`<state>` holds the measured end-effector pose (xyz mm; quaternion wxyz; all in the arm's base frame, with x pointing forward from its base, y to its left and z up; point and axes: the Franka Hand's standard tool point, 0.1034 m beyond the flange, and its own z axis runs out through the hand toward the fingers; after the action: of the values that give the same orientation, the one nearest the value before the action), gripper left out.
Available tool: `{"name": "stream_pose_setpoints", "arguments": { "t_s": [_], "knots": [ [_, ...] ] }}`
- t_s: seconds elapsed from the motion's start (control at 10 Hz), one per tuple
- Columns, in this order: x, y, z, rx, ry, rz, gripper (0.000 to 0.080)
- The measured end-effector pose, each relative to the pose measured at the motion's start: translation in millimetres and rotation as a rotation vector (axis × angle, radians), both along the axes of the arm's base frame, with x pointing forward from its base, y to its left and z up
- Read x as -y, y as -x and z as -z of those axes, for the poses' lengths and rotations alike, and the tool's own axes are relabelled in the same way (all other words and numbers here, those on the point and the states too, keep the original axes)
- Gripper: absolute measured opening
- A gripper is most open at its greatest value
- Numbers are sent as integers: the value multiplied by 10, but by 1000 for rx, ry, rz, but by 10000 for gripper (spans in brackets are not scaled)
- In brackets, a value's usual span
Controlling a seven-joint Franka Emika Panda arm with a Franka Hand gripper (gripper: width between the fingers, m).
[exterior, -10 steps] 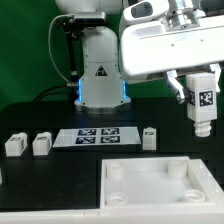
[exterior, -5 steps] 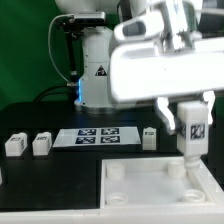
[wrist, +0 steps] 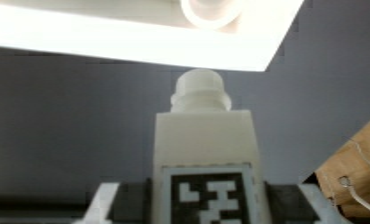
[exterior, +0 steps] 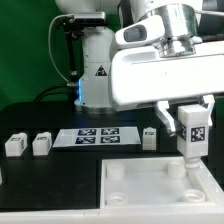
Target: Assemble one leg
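My gripper is shut on a white leg with a black-and-white marker on its face. It holds the leg upright above the near right corner socket of the large white square panel. In the wrist view the leg fills the middle, its rounded peg end pointing toward the panel's corner socket; my fingers flank it. The leg's peg end is still above the panel, not in the socket.
Three other white legs stand on the black table: two at the exterior view's left and one beside the marker board. The robot base stands behind.
My gripper with the leg has moved toward the exterior view's left and down, from beside the panel to above its near right corner socket. Over the last half second it barely moved.
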<state>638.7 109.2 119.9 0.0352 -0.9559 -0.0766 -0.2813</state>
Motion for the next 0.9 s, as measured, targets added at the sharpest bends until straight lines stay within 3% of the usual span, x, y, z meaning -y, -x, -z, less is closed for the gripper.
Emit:
{"name": "stream_pose_setpoints", "arguments": {
  "t_s": [0.1,0.5,0.9],
  "knots": [
    [-16,7,151,-1,1,0,288],
    [-50,68,357,-30,5,-6,288],
    [-44,110,420,-43,7,-8,288]
  ]
}}
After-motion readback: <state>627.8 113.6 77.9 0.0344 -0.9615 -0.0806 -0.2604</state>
